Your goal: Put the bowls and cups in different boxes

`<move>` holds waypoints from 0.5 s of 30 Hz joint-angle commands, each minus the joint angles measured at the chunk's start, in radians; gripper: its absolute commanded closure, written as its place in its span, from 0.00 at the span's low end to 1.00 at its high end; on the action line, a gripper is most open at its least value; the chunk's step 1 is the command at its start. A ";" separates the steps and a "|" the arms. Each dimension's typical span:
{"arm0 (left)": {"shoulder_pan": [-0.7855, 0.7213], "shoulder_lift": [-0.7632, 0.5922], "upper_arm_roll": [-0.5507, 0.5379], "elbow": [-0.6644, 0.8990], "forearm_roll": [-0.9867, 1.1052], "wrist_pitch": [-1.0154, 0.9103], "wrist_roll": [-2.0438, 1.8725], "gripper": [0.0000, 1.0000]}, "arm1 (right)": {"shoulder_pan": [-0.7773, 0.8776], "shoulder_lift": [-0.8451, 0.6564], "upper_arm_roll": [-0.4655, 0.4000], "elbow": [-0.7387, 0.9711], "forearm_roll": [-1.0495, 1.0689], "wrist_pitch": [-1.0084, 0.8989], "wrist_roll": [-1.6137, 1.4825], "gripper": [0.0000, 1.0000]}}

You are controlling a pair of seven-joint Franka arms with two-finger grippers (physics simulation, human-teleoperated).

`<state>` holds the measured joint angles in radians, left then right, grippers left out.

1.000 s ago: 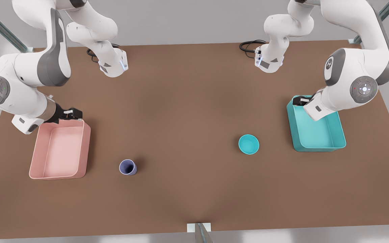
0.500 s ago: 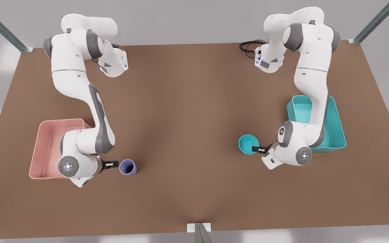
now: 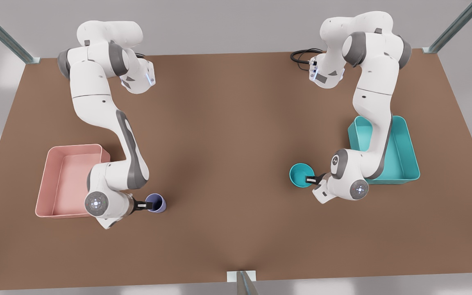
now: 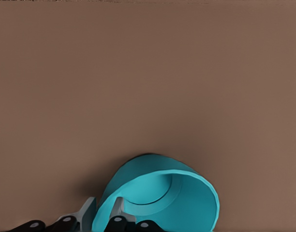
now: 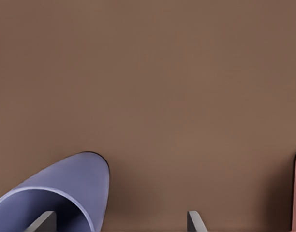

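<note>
No readable text anywhere, in case you were hunting for labels.

You had nothing to read on the teal bowl [image 3: 300, 174], the purple cup [image 3: 157, 202], the pink box [image 3: 47, 180] or the teal box [image 3: 406, 151]: all plain, no print or numbers. The arms carried only small unlettered marks and round glowing lights, and the brown table [image 3: 236, 123] was unmarked too.

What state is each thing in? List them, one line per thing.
teal bowl: upright on the table, rim pinched.
purple cup: upright on the table, not gripped.
left hand: shut on the teal bowl.
right hand: open, straddling the cup's wall.
pink box: no cup inside.
teal box: no bowl inside.
</note>
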<state>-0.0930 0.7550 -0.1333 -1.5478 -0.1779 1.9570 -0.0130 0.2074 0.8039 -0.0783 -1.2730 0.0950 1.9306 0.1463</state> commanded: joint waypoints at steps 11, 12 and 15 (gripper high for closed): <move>0.119 -0.402 0.145 -0.038 0.113 -0.294 -0.262 0.79 | 0.020 0.029 0.000 -0.023 -0.003 0.034 0.065 0.00; 0.151 -0.418 0.161 -0.057 0.115 -0.317 -0.259 0.79 | 0.018 0.029 0.000 -0.023 -0.003 0.034 0.065 0.00; 0.177 -0.418 0.247 -0.095 0.198 -0.282 -0.159 0.79 | 0.017 0.035 0.000 -0.022 -0.003 0.034 0.062 0.21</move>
<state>0.0783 0.3420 0.0929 -1.6399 -0.0274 1.7299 -0.1086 0.2246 0.8399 -0.0782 -1.2953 0.0925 1.9611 0.1839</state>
